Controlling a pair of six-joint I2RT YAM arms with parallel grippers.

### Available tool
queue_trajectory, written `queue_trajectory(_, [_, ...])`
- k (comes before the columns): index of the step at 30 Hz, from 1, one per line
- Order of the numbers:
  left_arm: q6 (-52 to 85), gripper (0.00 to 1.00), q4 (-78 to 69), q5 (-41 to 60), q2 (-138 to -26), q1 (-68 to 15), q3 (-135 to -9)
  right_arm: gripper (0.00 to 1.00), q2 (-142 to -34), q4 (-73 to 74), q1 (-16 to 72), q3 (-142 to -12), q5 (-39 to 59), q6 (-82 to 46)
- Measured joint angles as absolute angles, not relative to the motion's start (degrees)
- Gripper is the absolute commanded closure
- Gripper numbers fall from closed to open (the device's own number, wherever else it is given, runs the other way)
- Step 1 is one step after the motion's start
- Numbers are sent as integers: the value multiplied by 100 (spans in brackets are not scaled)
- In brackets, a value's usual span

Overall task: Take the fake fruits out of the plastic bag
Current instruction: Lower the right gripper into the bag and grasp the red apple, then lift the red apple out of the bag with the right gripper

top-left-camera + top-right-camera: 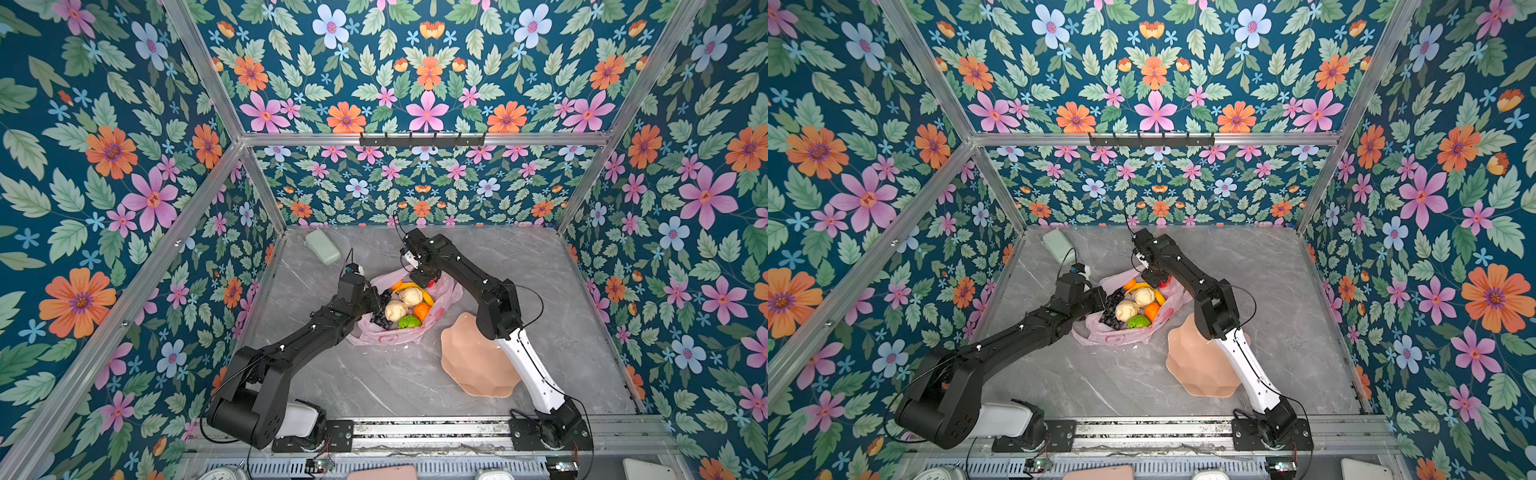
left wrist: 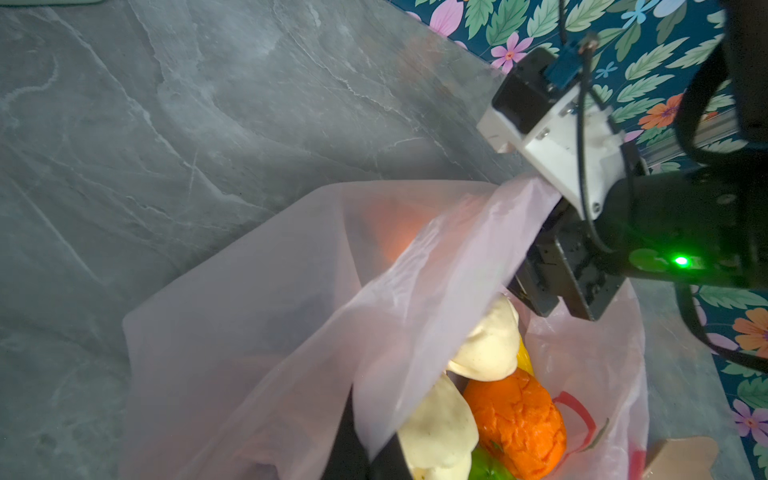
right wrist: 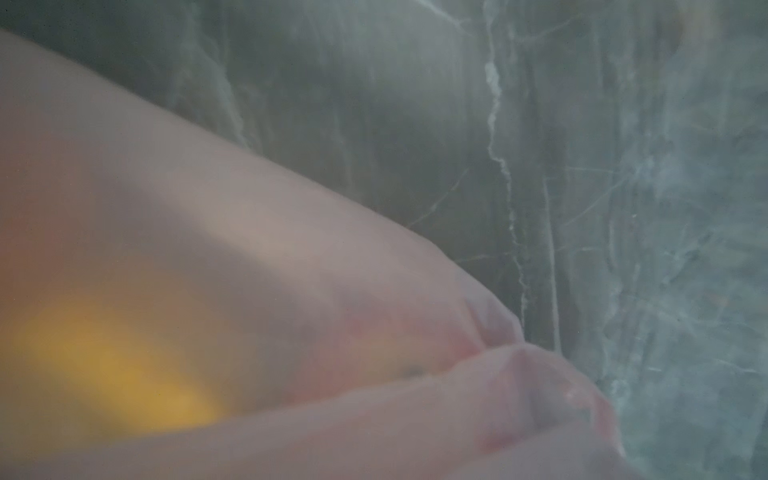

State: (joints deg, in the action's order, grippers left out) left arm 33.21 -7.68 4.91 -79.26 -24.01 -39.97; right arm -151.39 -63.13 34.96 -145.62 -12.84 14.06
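Pink plastic bag [image 1: 384, 337]; cream, orange, green fake fruits [image 1: 395, 310]; peach bowl [image 1: 473, 365]; grey veined table [image 1: 374, 382]

- A peach wavy-rimmed bowl [image 1: 469, 365] is sitting on the grey marble table [image 1: 374, 382], toward its front right.
- A pale green pouch [image 1: 323, 247] is lying near the table's far left corner.
- A black hook rail [image 1: 422, 140] is hanging on the flowered back wall [image 1: 424, 183].

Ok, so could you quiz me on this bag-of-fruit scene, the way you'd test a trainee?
1. True or false: the fake fruits lie in the plastic bag, with none showing in the peach bowl.
2. The grape bunch lies beside: A) the left hand B) the bowl.
3. What is the left hand shut on?
Key: 1 true; 2 A; 3 the plastic bag's edge.
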Motion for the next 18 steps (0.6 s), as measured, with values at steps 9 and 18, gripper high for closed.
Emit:
queue_trajectory(9, [3321, 100, -768, 486, -7920, -2401, -3994, 44, -14623, -6215, 3507, -14136, -1131, 1321])
queue_trajectory(18, [3454, 100, -727, 464, -7911, -2399, -4045, 40, -13111, -5559, 3531, -12392, -513, 1072])
